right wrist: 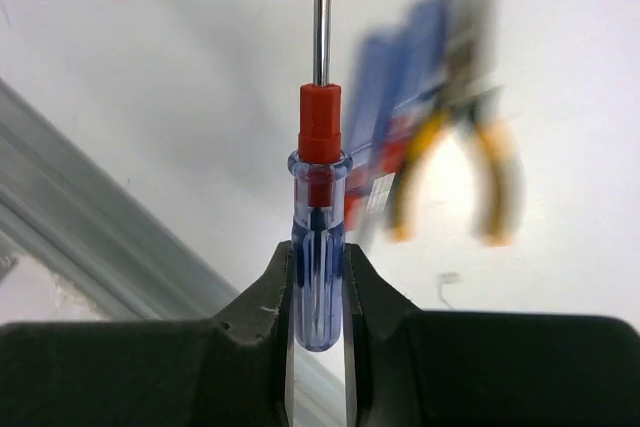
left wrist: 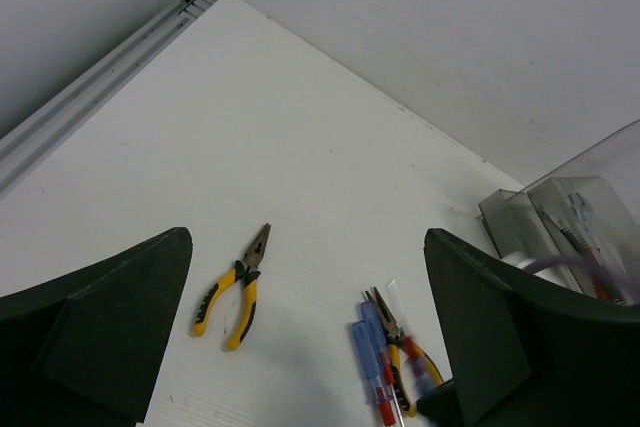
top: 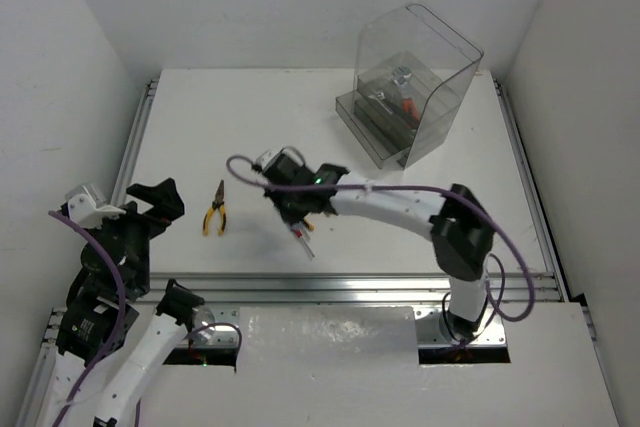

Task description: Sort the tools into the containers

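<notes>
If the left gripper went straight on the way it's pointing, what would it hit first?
That can't be told for sure; the yellow pliers lying alone on the table show between the fingers of the open left gripper in its wrist view, but depth is unclear, so it may or may not meet them.

Your right arm reached in with a grip, and your left arm hung back with its jaws wide.

Your right arm rose from its base, bent sharply at the elbow and ran its white forearm out to the left. Your right gripper [top: 296, 209] [right wrist: 318, 269] was tipped downward there, and its two black fingers [right wrist: 268, 299] pinched the blue-handled screwdriver [right wrist: 318, 282] by the handle. Your left arm sat folded at the near left. Your left gripper [top: 155, 202] [left wrist: 308, 247] was raised and held nothing, its fingers [left wrist: 110, 317] spread far apart.
</notes>
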`<state>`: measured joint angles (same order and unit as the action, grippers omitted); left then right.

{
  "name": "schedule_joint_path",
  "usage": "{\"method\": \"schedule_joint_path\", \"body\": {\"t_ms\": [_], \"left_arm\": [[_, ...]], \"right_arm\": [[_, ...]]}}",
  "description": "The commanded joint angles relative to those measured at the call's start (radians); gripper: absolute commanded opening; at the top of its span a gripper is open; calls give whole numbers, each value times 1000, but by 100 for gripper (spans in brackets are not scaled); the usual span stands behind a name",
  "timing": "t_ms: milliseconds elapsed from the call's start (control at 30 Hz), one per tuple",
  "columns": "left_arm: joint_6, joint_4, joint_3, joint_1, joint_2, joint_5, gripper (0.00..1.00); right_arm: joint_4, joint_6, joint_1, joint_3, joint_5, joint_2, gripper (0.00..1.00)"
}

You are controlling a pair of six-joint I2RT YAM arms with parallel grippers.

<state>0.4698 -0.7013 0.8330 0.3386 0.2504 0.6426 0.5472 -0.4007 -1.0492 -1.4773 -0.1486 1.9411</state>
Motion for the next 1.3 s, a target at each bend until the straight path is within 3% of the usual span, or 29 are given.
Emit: {"method": "schedule_joint_path", "body": {"t_ms": [0, 133, 233, 333, 433, 467, 567, 667, 733, 900, 967, 1067, 1267], "left_arm": [[-31, 55, -11, -4, 6, -35, 100], [-39, 63, -11, -4, 82, -75, 100], [-43, 65, -5, -6, 150, -103, 100], [-51, 71, -5, -6, 187, -124, 100], [-56, 77, -9, -6, 188, -135, 100], [-56, 77, -9, -6, 184, -135, 100], [-59, 86, -15, -6, 164, -139, 100], [-60, 85, -14, -6, 164, -138, 100], [-60, 86, -15, -6, 167, -139, 100], [-59, 83, -12, -6, 164, -130, 100], [-57, 82, -14, -6, 161, -126, 100], [-56, 80, -15, -6, 153, -123, 100], [-51, 80, -17, -6, 125, -110, 100]], "right_arm": [[41, 167, 186, -89, -28, -154, 0], [111, 345, 412, -188, -150, -127, 0], [125, 460, 501, -291, -241, -78, 0], [117, 511, 576, -365, -229, -19, 0], [112, 540, 620, -420, -232, 41, 17], [125, 545, 623, -455, -232, 57, 32], [168, 524, 623, -483, -207, 79, 47], [146, 500, 620, -451, -178, 30, 54], [175, 474, 601, -443, -160, 7, 55], [189, 338, 460, -296, 65, -57, 55], [163, 283, 399, -197, 57, -67, 54], [80, 211, 281, -105, 82, -59, 45], [0, 128, 98, -126, 44, 53, 37]]}}
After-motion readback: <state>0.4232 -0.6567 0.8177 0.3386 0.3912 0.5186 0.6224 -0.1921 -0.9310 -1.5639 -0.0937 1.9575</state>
